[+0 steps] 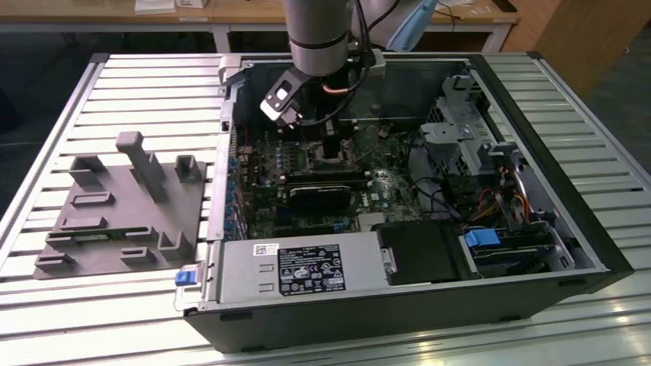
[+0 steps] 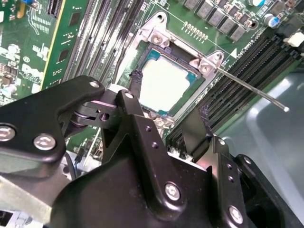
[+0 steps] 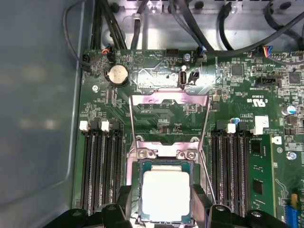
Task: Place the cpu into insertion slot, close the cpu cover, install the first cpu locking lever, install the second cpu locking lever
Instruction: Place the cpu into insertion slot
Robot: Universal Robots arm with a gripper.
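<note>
The gripper [image 2: 170,94] stands spread astride the cpu [image 3: 166,194], which lies flat in the slot [image 3: 164,165] mid-motherboard [image 3: 156,118]; light, stiff and fragile, it is probably best pinched by opposite edges.

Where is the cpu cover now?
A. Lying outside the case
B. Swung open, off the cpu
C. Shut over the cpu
B: in the first wrist view the cover is swung back from the socket, and the cpu lies bare.

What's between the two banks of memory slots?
The cpu, seated in the slot, with the cover flipped open, as the first wrist view shows.
</note>
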